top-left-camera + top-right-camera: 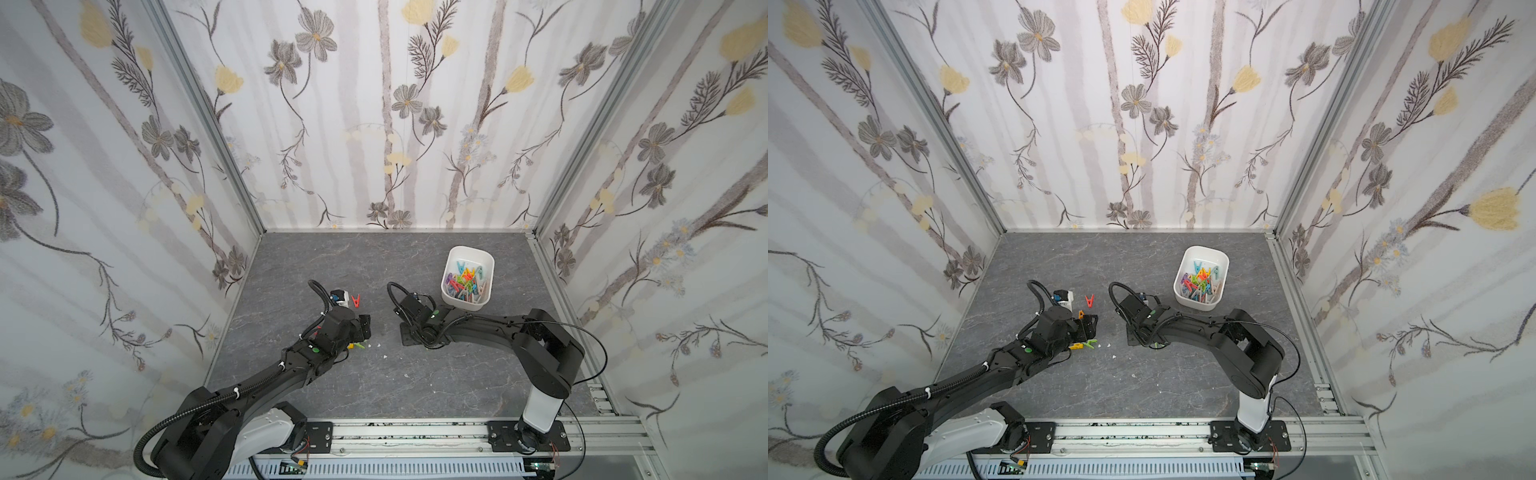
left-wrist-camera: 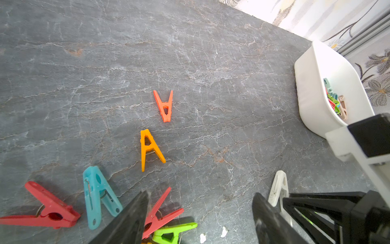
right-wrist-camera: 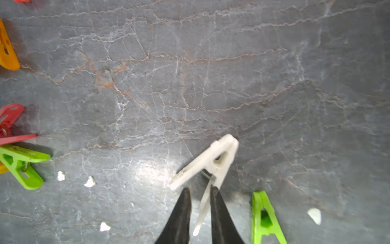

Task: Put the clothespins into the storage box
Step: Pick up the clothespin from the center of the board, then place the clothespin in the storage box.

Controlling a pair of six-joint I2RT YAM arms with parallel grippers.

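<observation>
Clothespins [image 2: 150, 147] lie loose below left gripper [image 2: 200, 194], jaws wide apart; right gripper [image 3: 200, 189] jaws, narrowly apart, straddle white peg [image 3: 213, 160] leg.

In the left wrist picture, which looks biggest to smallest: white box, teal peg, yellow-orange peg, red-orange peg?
1. storage box
2. teal peg
3. yellow-orange peg
4. red-orange peg
Nearer pegs look bigger, so the pegs' real sizes stay unsure.

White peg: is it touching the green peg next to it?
Apart. The right wrist view shows bare table between the white peg and the green peg.
</observation>
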